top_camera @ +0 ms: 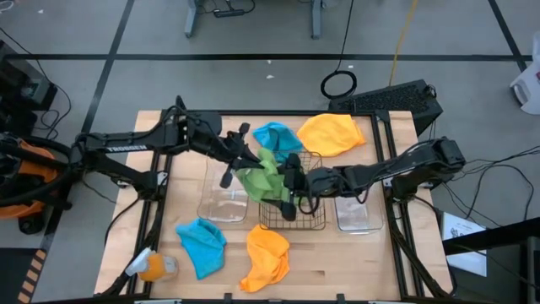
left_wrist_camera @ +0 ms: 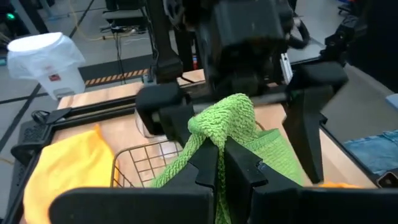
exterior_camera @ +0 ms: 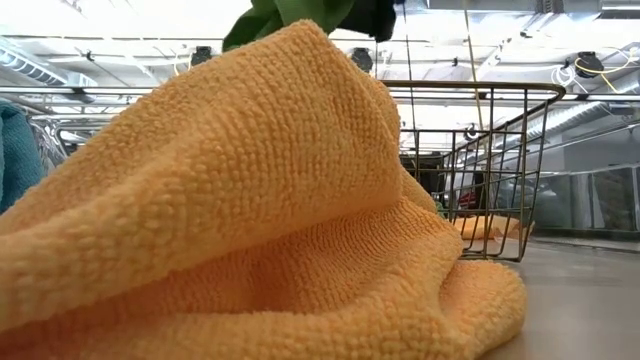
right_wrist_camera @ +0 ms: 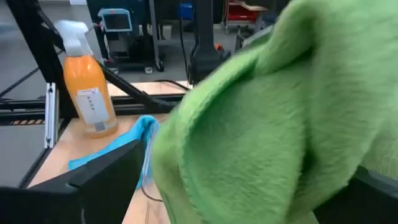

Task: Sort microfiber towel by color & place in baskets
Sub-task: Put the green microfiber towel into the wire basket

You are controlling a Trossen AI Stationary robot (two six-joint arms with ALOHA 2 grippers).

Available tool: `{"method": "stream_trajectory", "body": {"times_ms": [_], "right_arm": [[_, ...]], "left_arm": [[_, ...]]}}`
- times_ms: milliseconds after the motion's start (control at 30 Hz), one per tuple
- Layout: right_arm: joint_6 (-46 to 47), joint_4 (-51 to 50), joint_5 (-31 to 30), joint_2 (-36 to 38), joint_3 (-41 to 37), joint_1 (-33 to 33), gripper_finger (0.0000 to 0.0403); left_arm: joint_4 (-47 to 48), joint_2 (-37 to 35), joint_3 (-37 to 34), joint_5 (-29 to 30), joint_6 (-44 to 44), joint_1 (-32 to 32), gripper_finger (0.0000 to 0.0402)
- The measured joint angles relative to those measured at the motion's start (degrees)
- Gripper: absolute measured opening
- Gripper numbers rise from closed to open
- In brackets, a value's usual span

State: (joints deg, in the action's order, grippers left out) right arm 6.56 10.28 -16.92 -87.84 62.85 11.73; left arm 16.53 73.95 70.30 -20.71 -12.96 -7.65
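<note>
While the left gripper (left_wrist_camera: 219,163) pinched a green towel (top_camera: 261,173) above the wire basket (top_camera: 314,221), the right gripper (top_camera: 291,192) stood spread beside it

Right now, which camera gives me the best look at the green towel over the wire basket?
The left wrist view: the green towel is pinched shut in the left gripper, above the wire basket. The high view shows it small, between both grippers. The right wrist view is mostly filled with green cloth. The low view catches only a scrap at the top.
</note>
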Motion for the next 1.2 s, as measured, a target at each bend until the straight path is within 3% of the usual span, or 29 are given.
{"method": "stream_trajectory", "body": {"times_ms": [133, 267, 600, 867, 1067, 1200], "right_arm": [[0.26, 3.15, -4.71, -1.58, 0.00, -0.05, 0.0359], [-1.30, 8.65, -5.12, -2.51, 0.00, -0.56, 0.0287], [-7.11, 11.24, -2.72, -3.01, 0.02, -0.74, 0.0021], [-6.15, 2.62, -3.19, -0.19, 0.02, -0.09, 0.0005], [-4.24, -9.71, -9.49, 2.97, 0.02, 0.81, 0.0003], [-3.12, -16.41, -11.77, 5.02, 0.02, 1.14, 0.0003]], "left_arm": [[-0.29, -0.33, 0.00, 0.43, -0.01, 0.79, 0.0015], [-0.42, -0.39, 0.02, 0.44, -0.01, 1.90, 0.0015], [-0.78, -0.39, 0.04, 0.43, -2.90, 6.62, 0.0015], [4.08, -0.80, 0.04, 3.87, 2.81, 7.05, 0.0032], [14.53, -0.81, 0.07, 4.75, 8.31, 7.05, 0.0103], [21.98, -0.81, 0.07, 10.95, 11.60, 7.43, 0.0145]]}}
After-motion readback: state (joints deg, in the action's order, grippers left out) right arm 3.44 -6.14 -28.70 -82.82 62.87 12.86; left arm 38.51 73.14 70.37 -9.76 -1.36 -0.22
